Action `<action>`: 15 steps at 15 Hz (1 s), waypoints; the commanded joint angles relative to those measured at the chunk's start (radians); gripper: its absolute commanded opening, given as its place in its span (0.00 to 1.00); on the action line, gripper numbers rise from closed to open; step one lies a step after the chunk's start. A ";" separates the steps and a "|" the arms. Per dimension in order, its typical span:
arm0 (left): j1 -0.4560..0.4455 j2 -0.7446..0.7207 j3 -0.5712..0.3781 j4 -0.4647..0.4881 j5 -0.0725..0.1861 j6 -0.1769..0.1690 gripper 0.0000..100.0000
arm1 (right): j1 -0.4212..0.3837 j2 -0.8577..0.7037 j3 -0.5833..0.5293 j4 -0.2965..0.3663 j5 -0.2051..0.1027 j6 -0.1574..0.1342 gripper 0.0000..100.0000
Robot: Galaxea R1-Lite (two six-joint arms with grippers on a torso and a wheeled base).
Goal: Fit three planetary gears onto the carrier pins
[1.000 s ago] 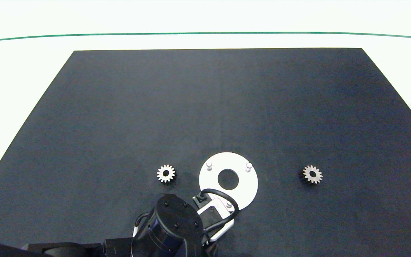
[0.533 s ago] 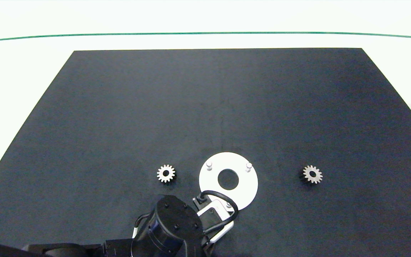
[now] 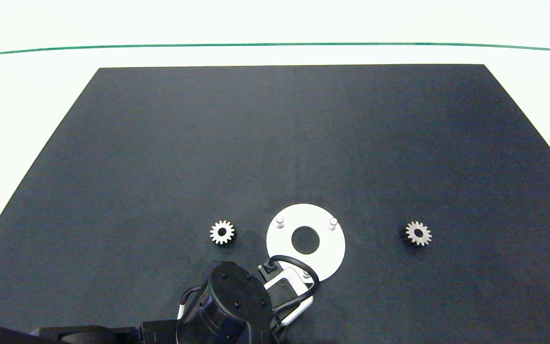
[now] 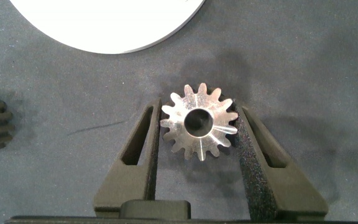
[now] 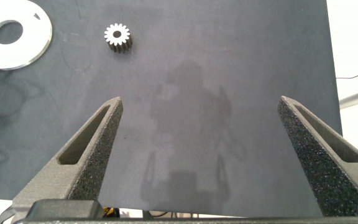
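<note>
Left gripper (image 4: 199, 127) grips a gear (image 4: 199, 122) just beside the disc (image 3: 332, 253) (two gears (image 3: 222, 232) flank it on the mat (image 3: 275, 143)); right gripper (image 5: 199, 134) hangs wide open.

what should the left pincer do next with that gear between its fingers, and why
Probably lift the gear clear of the mat. The left pincer already has a finger against the teeth on each side, the gear lies beside the white disc, and both visible pins are bare.
</note>
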State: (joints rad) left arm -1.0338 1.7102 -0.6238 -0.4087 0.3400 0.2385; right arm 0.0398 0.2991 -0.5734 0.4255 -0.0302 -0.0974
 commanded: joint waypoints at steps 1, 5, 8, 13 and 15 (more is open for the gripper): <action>-0.008 -0.032 -0.019 0.007 0.002 0.007 0.22 | 0.000 -0.002 -0.002 0.002 0.000 -0.001 1.00; -0.018 -0.083 -0.157 0.163 0.005 0.001 0.22 | 0.000 0.005 -0.002 0.002 0.000 -0.001 1.00; -0.038 -0.069 -0.247 0.205 0.007 0.001 0.22 | 0.000 0.006 -0.003 0.002 0.000 -0.001 1.00; -0.049 -0.020 -0.327 0.243 0.016 -0.001 0.22 | 0.000 0.011 -0.006 0.002 -0.002 -0.002 1.00; -0.049 0.006 -0.336 0.238 0.016 -0.001 0.22 | 0.000 0.011 -0.011 0.002 -0.002 -0.002 1.00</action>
State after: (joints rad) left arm -1.0815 1.6930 -0.9530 -0.1674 0.3534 0.2366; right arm 0.0394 0.3083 -0.5821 0.4251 -0.0321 -0.0989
